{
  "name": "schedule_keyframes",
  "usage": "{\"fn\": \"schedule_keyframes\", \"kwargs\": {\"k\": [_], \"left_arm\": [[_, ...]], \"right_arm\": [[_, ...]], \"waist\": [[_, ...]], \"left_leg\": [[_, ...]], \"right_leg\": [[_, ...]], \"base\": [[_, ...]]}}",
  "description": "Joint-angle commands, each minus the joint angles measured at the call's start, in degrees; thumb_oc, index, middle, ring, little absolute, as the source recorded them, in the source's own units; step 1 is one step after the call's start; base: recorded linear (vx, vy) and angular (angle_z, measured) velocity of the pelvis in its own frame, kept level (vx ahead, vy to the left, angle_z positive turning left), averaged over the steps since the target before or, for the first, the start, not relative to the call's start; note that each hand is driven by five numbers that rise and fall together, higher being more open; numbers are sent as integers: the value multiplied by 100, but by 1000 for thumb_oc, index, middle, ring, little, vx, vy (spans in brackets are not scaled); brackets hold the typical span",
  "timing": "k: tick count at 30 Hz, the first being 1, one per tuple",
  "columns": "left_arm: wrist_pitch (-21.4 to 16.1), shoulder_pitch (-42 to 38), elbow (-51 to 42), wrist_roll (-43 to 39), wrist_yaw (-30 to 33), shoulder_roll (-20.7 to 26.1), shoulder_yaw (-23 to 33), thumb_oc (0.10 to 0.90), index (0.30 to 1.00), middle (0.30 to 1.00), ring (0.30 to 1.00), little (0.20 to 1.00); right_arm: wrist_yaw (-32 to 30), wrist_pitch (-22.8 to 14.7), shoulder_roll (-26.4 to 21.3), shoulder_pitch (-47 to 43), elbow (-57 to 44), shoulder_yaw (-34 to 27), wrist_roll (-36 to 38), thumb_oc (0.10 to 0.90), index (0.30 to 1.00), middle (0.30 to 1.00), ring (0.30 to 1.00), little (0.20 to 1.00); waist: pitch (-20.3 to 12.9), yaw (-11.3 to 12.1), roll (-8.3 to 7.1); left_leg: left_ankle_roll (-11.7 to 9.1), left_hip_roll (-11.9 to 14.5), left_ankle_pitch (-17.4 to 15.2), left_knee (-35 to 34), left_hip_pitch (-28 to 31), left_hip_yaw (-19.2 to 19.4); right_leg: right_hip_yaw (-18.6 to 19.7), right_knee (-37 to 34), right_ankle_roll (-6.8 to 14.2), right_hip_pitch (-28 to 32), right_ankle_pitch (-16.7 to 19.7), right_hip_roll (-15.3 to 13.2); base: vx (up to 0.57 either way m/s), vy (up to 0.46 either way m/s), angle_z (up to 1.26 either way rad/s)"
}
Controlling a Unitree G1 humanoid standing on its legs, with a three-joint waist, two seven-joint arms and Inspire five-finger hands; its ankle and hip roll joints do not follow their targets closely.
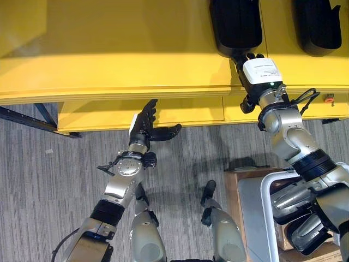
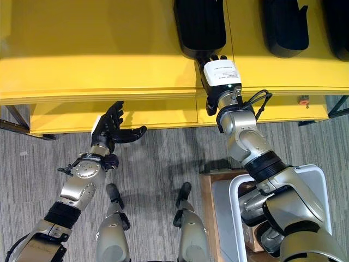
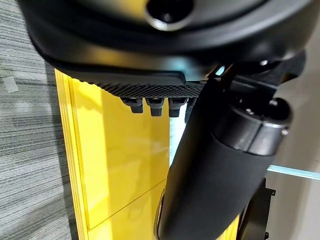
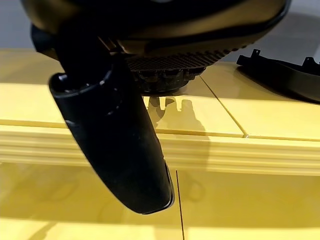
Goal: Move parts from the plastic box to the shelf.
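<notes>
Left eye view looks down at a yellow shelf [image 1: 109, 65] running across the far side, with grey striped floor [image 1: 43, 180] nearer in. The right hand [image 1: 252, 59] is reaching out over the shelf edge and sits right at the near end of a long black part [image 1: 235, 24] lying on the shelf top. From up here I honestly can't say if the fingers are gripping that part or just resting against it. The right wrist view doesn't settle it either: you get the hand's dark bulk, the thumb [image 4: 115, 145] hanging down in front of the shelf's front lip, and short fingertips [image 4: 160, 80] over the yellow surface, so it's a cannot-tell for me.

A second black part [image 1: 319, 24] lies further right on the same shelf, well apart from the first one; its edge also shows in the right wrist view.

Over on the left, the left hand [image 1: 148, 123] hangs in front of the lower shelf front with fingers straight and thumb spread out to the side, holding nothing. Left wrist view backs that up, fingertips in a row and nothing between them and the thumb.

Near right, the white plastic box [image 2: 313, 180] sits by the robot, on a brown cardboard box [image 1: 232, 188], mostly hidden by the right arm.
</notes>
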Motion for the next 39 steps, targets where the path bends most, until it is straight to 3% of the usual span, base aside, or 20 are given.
{"fn": "schedule_keyframes", "kwargs": {"k": [1,29,35,39], "left_arm": [[-502,-737,-481,137,-67,-26,-65,900,1000,1000,1000,1000],[-518,-968,-263,109,-40,-29,-164,900,1000,1000,1000,1000],[-544,-905,-312,26,-11,-57,-138,900,1000,1000,1000,1000],[-542,-635,-589,60,161,-10,-42,900,1000,1000,1000,1000]], "right_arm": [[-423,61,-115,-1272,5,23,-95,900,1000,1000,1000,1000],[-448,116,-19,-1527,378,231,204,900,1000,1000,1000,1000],[236,36,-78,-1391,256,310,-218,900,1000,1000,1000,1000],[855,198,-350,-514,-751,132,-78,900,1000,1000,1000,1000]], "waist": [[-180,64,-162],[-229,47,-113],[-222,11,-113],[-206,-160,-191]], "left_leg": [[-331,278,-277,340,-67,53],[-341,276,-265,359,-66,98],[-338,280,-256,377,-84,111],[-331,309,-242,354,-70,200]], "right_leg": [[-254,489,54,34,-708,85],[-271,530,42,0,-706,33],[-264,560,39,-29,-704,18],[-197,540,68,-78,-671,25]], "base": [[0,0,0],[0,0,0],[-6,10,0],[-20,25,-3]]}}
